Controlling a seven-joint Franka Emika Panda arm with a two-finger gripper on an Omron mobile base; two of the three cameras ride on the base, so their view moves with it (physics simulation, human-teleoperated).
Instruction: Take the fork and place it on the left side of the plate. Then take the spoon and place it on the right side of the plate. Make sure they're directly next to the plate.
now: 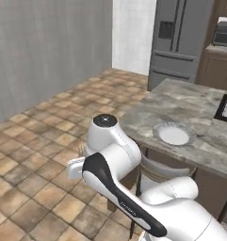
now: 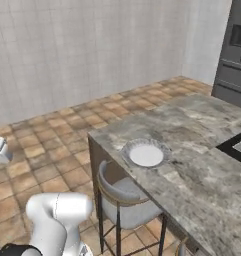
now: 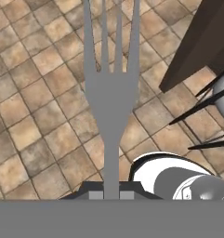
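The fork (image 3: 109, 93) is all grey and stands straight up between my gripper's (image 3: 111, 195) two dark fingertips, tines pointing away over the tiled floor. The gripper is shut on the fork's handle. In the left base view the gripper (image 1: 75, 165) hangs high over the floor, left of the counter and well away from the plate (image 1: 174, 134). The plate (image 2: 146, 153), grey-rimmed with a white centre, lies near the counter's near corner. The spoon is out of view.
A marble island counter (image 1: 199, 106) carries the plate, with a dark inset (image 1: 225, 109) at its far right. A grey padded stool (image 2: 123, 199) is tucked under the counter below the plate. A grey fridge (image 1: 181, 42) stands at the back. Open tiled floor (image 1: 35, 141) lies to the left.
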